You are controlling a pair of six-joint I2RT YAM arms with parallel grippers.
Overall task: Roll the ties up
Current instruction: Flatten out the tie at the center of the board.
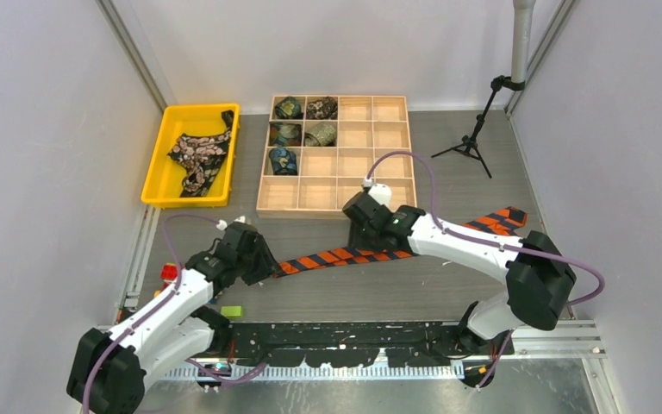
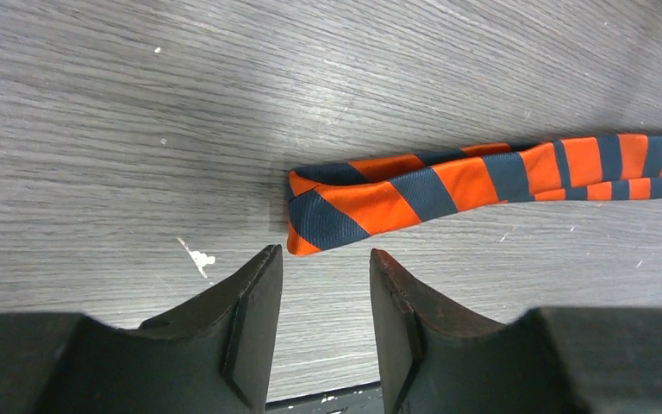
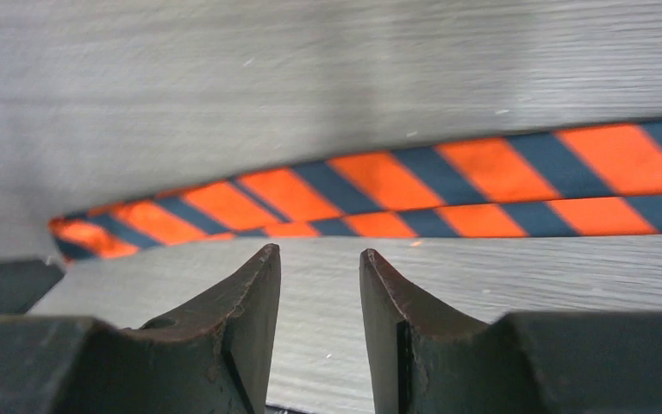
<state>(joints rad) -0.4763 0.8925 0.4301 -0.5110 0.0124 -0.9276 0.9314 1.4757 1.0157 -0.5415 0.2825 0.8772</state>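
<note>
An orange-and-dark-blue striped tie [image 1: 327, 257] lies stretched across the table, running from left to the right rear. Its left end [image 2: 379, 203] is folded back on itself. My left gripper [image 2: 326, 254] is open just short of that folded end, nothing between its fingers; the top view shows it [image 1: 267, 263] at the tie's left tip. Further along the tie, my right gripper [image 3: 319, 252] is open and empty on its near side, with the tie [image 3: 448, 185] just beyond the fingertips. A black floral tie [image 1: 200, 155] lies in the yellow tray [image 1: 159, 164]. Several rolled ties [image 1: 289, 108] sit in the wooden grid box [image 1: 336, 177].
A black tripod stand [image 1: 474, 138] is at the back right by a pole. A red block [image 1: 169, 274] and a green block [image 1: 232, 311] lie near the left arm's base. Grey walls close both sides.
</note>
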